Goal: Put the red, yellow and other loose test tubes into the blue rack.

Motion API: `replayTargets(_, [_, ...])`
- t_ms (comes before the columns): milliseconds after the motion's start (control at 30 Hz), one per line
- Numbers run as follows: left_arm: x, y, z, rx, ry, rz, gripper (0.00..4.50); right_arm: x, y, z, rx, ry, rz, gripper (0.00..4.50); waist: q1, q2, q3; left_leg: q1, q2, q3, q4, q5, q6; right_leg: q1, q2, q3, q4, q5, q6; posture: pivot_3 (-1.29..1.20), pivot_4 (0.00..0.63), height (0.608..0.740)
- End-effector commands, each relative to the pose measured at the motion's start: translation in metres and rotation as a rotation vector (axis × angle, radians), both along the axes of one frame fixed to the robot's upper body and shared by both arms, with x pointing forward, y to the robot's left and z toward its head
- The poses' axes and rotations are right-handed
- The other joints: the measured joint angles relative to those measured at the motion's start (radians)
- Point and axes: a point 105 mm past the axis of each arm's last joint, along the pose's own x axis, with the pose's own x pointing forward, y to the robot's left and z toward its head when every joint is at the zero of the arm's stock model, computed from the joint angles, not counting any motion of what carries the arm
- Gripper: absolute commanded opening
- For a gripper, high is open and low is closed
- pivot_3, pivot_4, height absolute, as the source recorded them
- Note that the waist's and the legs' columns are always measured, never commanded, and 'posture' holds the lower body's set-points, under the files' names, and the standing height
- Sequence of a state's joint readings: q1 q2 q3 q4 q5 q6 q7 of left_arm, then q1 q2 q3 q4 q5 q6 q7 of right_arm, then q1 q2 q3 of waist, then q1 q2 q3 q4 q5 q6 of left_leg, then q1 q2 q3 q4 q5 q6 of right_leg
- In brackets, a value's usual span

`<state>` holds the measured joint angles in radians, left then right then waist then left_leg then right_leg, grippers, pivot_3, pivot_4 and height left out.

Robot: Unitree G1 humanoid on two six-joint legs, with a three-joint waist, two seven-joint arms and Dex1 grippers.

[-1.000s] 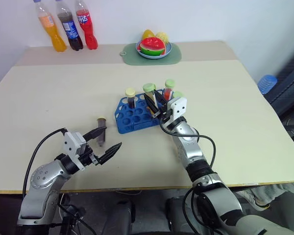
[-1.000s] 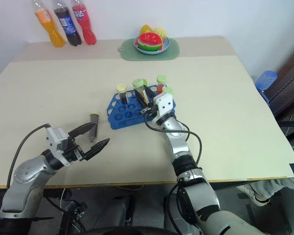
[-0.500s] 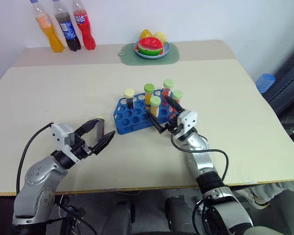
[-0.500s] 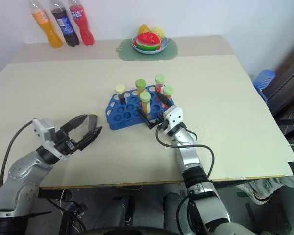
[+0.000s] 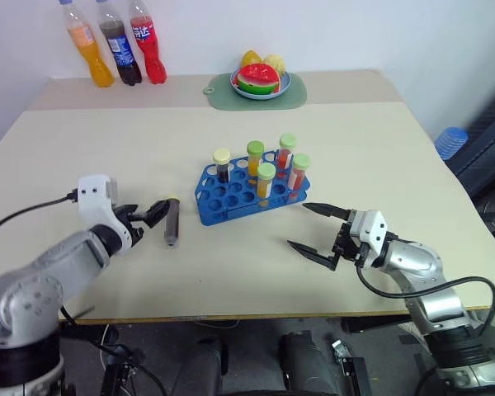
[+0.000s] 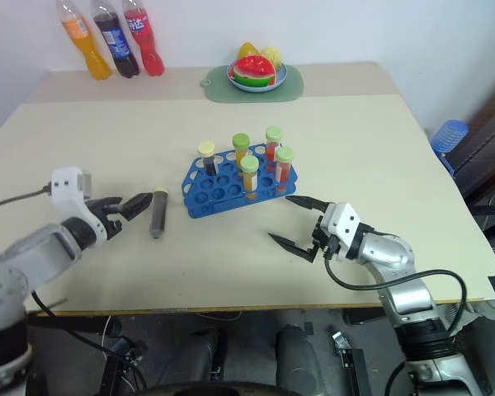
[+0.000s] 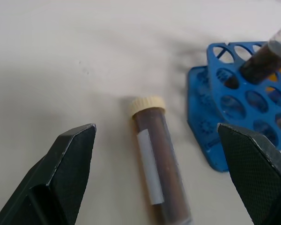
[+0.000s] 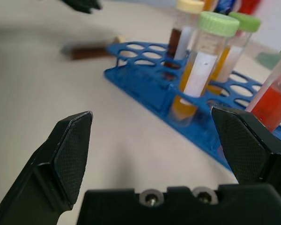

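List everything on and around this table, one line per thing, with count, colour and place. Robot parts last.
blue rack: one, bright blue, mid-table.
racked tubes: five standing in the rack; four green caps over orange or red liquid, one pale-yellow cap over dark liquid.
loose tube: one, dark brown, pale-yellow cap, lying on the table left of the rack.
soda bottles: three, orange, dark brown, red, far left corner.
fruit plate: one, blue, holding red and yellow fruit, on a green mat at the far edge.
table: one, beige.
left hand: open, above and just left of the loose tube.
right hand: open, near-right of the rack, holding nothing.
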<state>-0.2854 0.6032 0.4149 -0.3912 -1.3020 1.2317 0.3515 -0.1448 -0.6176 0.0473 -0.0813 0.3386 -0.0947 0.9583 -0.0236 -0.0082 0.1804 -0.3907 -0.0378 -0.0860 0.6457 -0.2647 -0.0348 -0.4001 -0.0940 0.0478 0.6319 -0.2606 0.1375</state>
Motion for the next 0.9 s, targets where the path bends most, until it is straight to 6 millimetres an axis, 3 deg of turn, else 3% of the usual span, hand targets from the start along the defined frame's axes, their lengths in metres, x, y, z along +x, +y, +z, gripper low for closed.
replayTargets(33, [0.008,0.0,0.003,-0.024,0.125,0.042,4.29,-0.013,0.0,0.016,-0.03,-0.016,0.081,4.46,0.006,0.0,0.0,0.0,0.0,0.0,0.0,0.0,0.0,0.0,0.0,0.0,0.0,0.0,0.0,0.0,0.15,0.74])
replayTargets(300, [0.034,-0.016,0.009,-0.054,0.323,0.06,4.29,-0.018,-0.005,0.022,-0.083,-0.004,0.112,4.46,0.015,-0.002,0.001,-0.001,-0.002,0.0,0.0,0.001,-0.002,0.0,-0.002,0.0,-0.001,0.0,0.0,0.0,0.15,0.74])
replayTargets(667, [0.056,-0.041,-0.019,-0.091,0.584,0.08,4.29,-0.027,0.007,0.029,-0.08,-0.036,0.111,4.46,0.014,-0.003,0.001,-0.002,-0.002,0.001,0.0,0.004,-0.007,-0.002,-0.002,0.0,-0.001,0.0,0.0,0.0,0.15,0.74])
replayTargets(767, [0.056,-0.04,-0.032,-0.057,0.636,0.102,3.37,-0.029,0.007,0.03,-0.074,-0.038,0.093,4.5,0.014,-0.003,0.001,-0.002,-0.003,0.001,0.0,0.004,-0.007,-0.002,-0.002,0.0,-0.001,0.0,0.0,0.0,0.15,0.74])
replayTargets(900, [0.056,-0.039,-0.034,-0.053,0.642,0.109,1.45,-0.029,0.005,0.028,-0.071,-0.035,0.067,4.5,0.02,-0.003,0.001,-0.002,-0.003,0.001,0.0,0.004,-0.008,-0.001,-0.002,0.0,-0.001,0.0,0.0,0.0,0.15,0.74])
